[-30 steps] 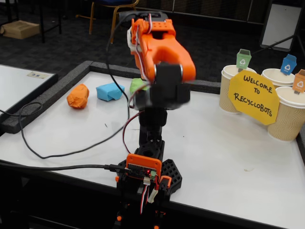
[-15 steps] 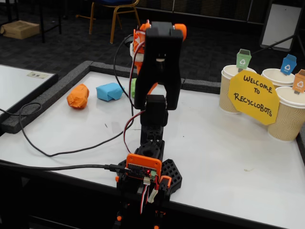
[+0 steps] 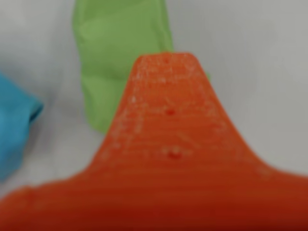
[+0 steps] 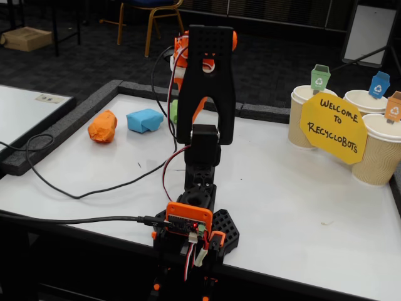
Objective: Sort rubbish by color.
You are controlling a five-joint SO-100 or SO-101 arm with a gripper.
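In the wrist view one blurred orange finger (image 3: 168, 130) of my gripper fills the lower half; the other finger is out of frame. Its tip hangs right over the light green paper wad (image 3: 118, 57), which lies on the white table. The light blue wad (image 3: 14, 130) shows at the left edge. In the fixed view the arm (image 4: 205, 94) stands upright and leans away over the table's far side, hiding part of the gripper. A sliver of the green wad (image 4: 173, 111) peeks out left of the arm. The blue wad (image 4: 144, 120) and the orange wad (image 4: 102, 126) lie further left.
Three paper cups (image 4: 382, 153) with small green, blue and orange bin tags stand at the right behind a yellow sign (image 4: 333, 127). A black cable (image 4: 75, 197) loops over the left of the table. A raised dark rim (image 4: 69, 122) borders the table.
The arm has swung away from the camera and come down over the far side of the table. It now covers most of the green wad. The wads have not moved.
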